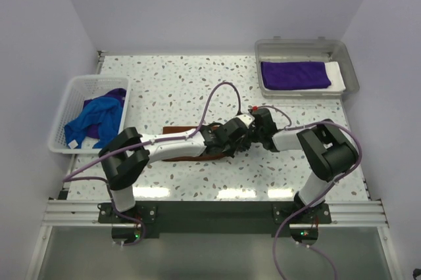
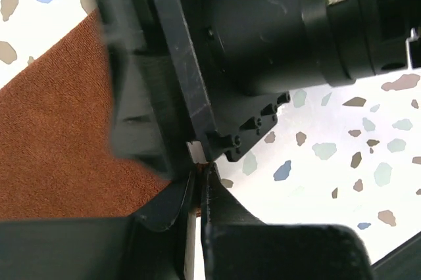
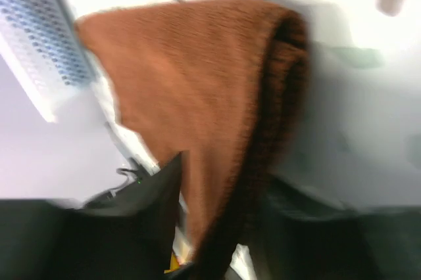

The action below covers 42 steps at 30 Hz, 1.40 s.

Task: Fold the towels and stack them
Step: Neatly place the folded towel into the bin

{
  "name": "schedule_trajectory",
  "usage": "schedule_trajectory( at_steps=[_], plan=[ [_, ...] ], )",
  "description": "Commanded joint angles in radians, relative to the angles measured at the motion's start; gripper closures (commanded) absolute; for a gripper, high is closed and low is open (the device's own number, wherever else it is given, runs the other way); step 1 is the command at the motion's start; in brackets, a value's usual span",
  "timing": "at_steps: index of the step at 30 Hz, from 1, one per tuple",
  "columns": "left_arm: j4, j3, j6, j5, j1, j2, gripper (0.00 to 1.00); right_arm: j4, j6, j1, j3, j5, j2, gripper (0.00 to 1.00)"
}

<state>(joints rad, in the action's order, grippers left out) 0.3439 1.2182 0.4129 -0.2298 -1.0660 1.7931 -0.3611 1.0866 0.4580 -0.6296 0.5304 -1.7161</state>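
Sitting between basket (image 1: pixel 72 89) and tray (image 1: pixel 350 73), arms (image 1: pixel 177 140) cover the brown towel (image 1: pixel 176 157)

Worktop (image 1: pixel 177 89): white terrazzo, flecked grey, brown and blue. Plain pale walls close it in on three sides: left wall (image 1: pixel 33 63), far wall (image 1: pixel 217 4), right wall (image 1: pixel 388 63), all with a faint lilac cast. Aluminium rail (image 1: pixel 217 211) runs along the near edge. Light is even, with bright glare patches (image 1: pixel 230 193) on the worktop just beyond the rail.

Five towels by my count: one rust-brown towel (image 2: pixel 59 135), one blue towel (image 1: pixel 99 119), one white towel, and two purple, the basket purple towel (image 1: pixel 117 94) and the tray purple towel (image 1: pixel 294 74). One white basket (image 1: pixel 66 106), one grey tray (image 1: pixel 302 46). Two arms: left arm (image 1: pixel 164 140), right arm (image 1: pixel 325 152).
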Motion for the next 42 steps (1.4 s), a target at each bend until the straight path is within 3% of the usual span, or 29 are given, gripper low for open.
schedule_trajectory(
  at_steps=[1, 3, 5, 6, 8, 11, 14, 21, 24, 31, 37, 42],
  plan=[
    [-0.048, 0.046, 0.04, 0.009, 0.001, 0.011, 0.93, 0.123, -0.08, 0.007, -0.03, -0.073, -0.017, 0.65],
    [-0.048, 0.044, 0.047, 0.0, 0.001, 0.0, 0.76, 0.198, -0.12, 0.005, -0.057, -0.089, 0.002, 0.89],
    [-0.042, 0.05, 0.049, 0.009, 0.008, -0.008, 0.63, 0.256, -0.187, 0.007, -0.113, -0.107, 0.015, 0.99],
    [-0.039, 0.052, 0.049, 0.017, 0.012, -0.015, 0.49, 0.305, -0.21, 0.005, -0.133, -0.112, 0.018, 1.0],
    [-0.034, 0.056, 0.05, 0.033, 0.027, -0.031, 0.3, 0.388, -0.276, 0.001, -0.197, -0.119, 0.016, 1.0],
    [-0.011, 0.056, 0.059, 0.053, 0.073, -0.08, 0.11, 0.503, -0.375, -0.021, -0.295, -0.159, 0.007, 1.0],
    [0.012, 0.043, 0.055, 0.067, 0.136, -0.158, 0.0, 0.603, -0.47, -0.061, -0.407, -0.178, -0.031, 1.0],
    [0.101, -0.005, -0.043, 0.069, 0.336, -0.342, 0.0, 0.816, -0.671, -0.162, -0.74, -0.162, -0.167, 1.0],
    [0.164, -0.04, -0.098, 0.052, 0.467, -0.363, 0.0, 0.941, -0.766, -0.199, -0.991, -0.188, -0.246, 1.0],
    [0.084, -0.247, -0.146, 0.089, 0.736, -0.442, 0.0, 1.111, -0.896, -0.304, -1.369, -0.254, -0.376, 1.0],
    [0.041, -0.295, -0.146, 0.107, 0.781, -0.379, 0.0, 1.231, -0.985, -0.387, -1.683, -0.291, -0.528, 1.0],
    [0.038, -0.309, -0.149, 0.076, 0.791, -0.367, 0.0, 1.269, -1.062, -0.497, -1.768, -0.254, -0.565, 1.0]
  ],
)
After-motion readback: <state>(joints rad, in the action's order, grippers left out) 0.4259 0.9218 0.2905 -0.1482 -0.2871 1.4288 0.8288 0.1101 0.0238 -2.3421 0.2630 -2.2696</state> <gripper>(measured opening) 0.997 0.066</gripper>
